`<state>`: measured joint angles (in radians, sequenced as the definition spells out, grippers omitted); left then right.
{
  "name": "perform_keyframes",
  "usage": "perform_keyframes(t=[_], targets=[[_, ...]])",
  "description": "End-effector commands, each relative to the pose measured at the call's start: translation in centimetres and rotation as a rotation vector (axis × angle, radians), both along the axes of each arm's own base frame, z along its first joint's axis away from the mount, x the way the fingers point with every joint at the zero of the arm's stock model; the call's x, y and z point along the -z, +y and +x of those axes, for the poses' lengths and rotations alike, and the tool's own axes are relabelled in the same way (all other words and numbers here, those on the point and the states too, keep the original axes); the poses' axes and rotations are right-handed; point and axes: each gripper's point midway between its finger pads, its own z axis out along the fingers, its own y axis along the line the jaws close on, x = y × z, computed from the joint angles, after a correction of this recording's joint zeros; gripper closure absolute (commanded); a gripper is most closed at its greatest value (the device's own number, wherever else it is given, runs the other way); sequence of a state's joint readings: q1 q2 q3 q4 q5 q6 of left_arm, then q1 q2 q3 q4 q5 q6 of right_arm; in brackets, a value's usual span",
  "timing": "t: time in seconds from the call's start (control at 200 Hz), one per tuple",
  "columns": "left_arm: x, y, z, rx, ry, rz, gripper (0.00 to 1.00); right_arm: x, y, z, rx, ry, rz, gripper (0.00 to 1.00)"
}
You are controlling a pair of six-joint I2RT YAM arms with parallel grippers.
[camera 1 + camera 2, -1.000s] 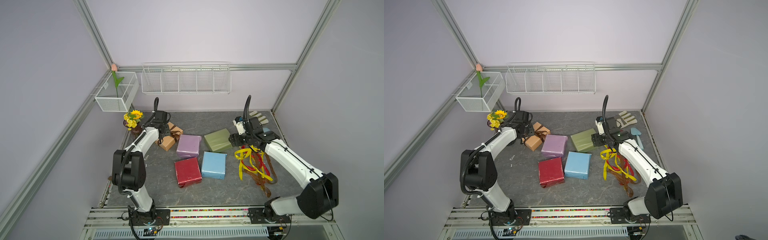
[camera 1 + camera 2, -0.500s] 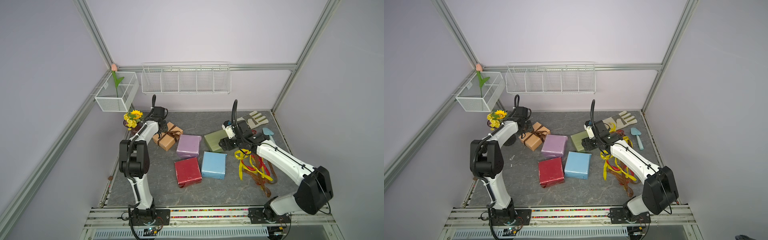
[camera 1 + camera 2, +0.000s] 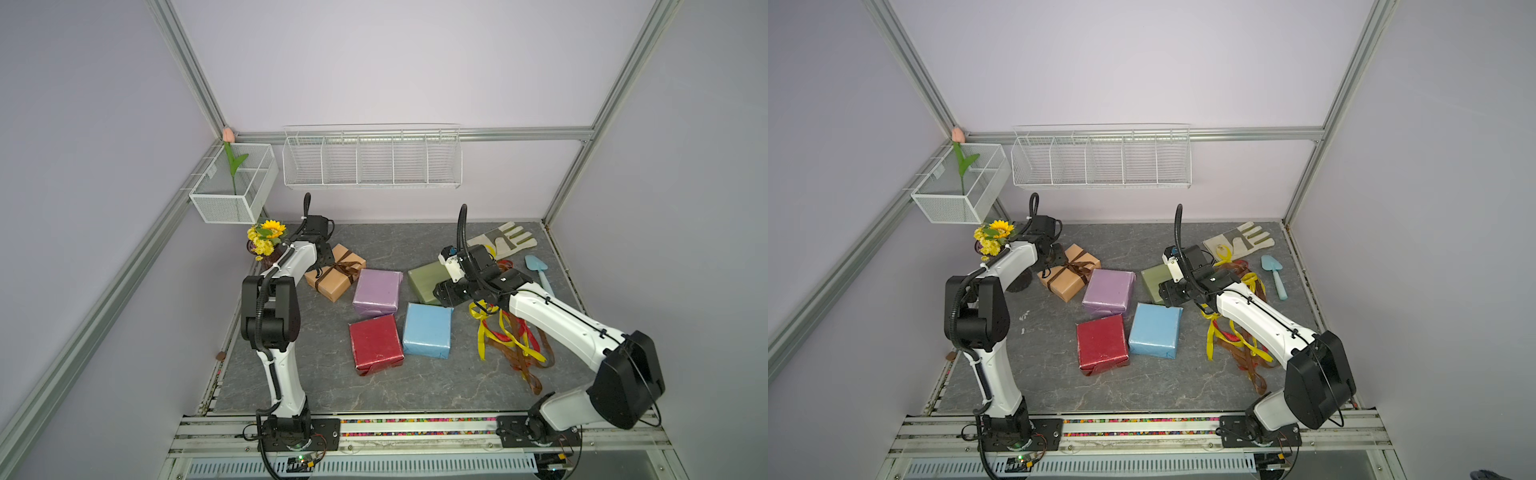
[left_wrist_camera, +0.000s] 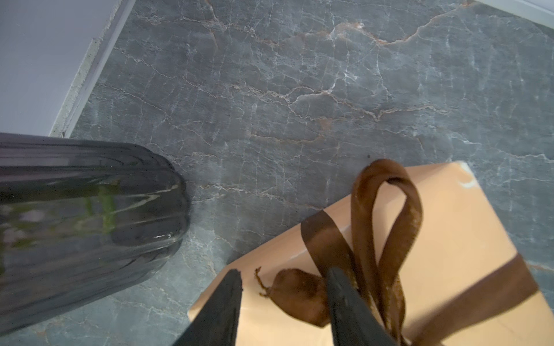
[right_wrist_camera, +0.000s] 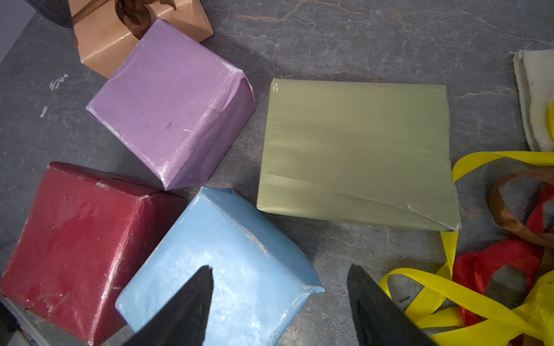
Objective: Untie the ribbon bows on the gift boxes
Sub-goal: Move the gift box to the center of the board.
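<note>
Top views both show the worktop [image 3: 415, 386], a dark grey slab veined like marble, walled by pale lilac panels. On the back wall hangs a long white wire basket [image 3: 372, 160] split into compartments. A smaller mesh basket [image 3: 224, 199] on the left wall holds one artificial tulip [image 3: 231, 166]. Five paper-wrapped rectangular boxes cluster mid-worktop. The red box [image 3: 376, 345] and the light blue box [image 3: 427, 330] lie side by side nearest the arm bases, both creased and slightly glossy. The lilac box [image 3: 376, 291] sits behind them. The flatter, smoother olive box [image 3: 422, 278] is partly hidden under the right wrist. The tan-orange box [image 3: 334, 289] lies at the back left, just beside the lilac one. A canvas work glove [image 3: 498, 239] lies flat in the far right corner. Between it and the right arm's base sprawl the loose ribbons [image 3: 511, 340], shiny yellow, red and brown strips tangled together, beside the olive box. A ribbed, smoky glass vase [image 4: 75, 224] of yellow flowers [image 3: 266, 239] stands close beside the tan-orange box, crowding the left arm on the wall side. A pale blue trowel [image 3: 538, 270] lies near the right wall. Only the tan-orange box carries a tied ribbon, the satin brown bow [image 4: 362, 227], one loop standing up. The left claw [image 4: 284, 274] is released, its fingers apart astride the bow's frayed tail. The right claw [image 5: 281, 269] is also released, spread wide above the light blue box's edge.
</note>
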<state>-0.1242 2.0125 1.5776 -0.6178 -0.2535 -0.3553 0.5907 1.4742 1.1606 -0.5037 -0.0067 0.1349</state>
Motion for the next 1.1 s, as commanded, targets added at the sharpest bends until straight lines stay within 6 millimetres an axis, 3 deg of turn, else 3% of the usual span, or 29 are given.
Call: perform_keyframes(t=[0.0,0.4,0.74,0.98,1.095], targets=[[0.6,0.2,0.5,-0.006,0.007,-0.012,0.55,1.1,0.1,-0.2,0.009,0.016,-0.013,0.27],[0.8,-0.9,-0.6,0.027,0.015,-0.077,0.59,1.8,0.8,-0.3,-0.003,0.028,-0.026,0.27],[0.1,-0.9,-0.9,0.033,0.007,-0.078,0.77,2.4,1.2,-0.3,-0.012,0.035,-0.039,0.27],[-1.0,-0.9,-1.2,0.035,-0.006,-0.081,1.0,2.6,1.4,-0.5,-0.014,0.037,-0.045,0.27],[-1.8,-0.9,-1.6,0.035,-0.018,-0.085,1.0,2.6,1.6,-0.4,-0.017,0.036,-0.043,0.27]])
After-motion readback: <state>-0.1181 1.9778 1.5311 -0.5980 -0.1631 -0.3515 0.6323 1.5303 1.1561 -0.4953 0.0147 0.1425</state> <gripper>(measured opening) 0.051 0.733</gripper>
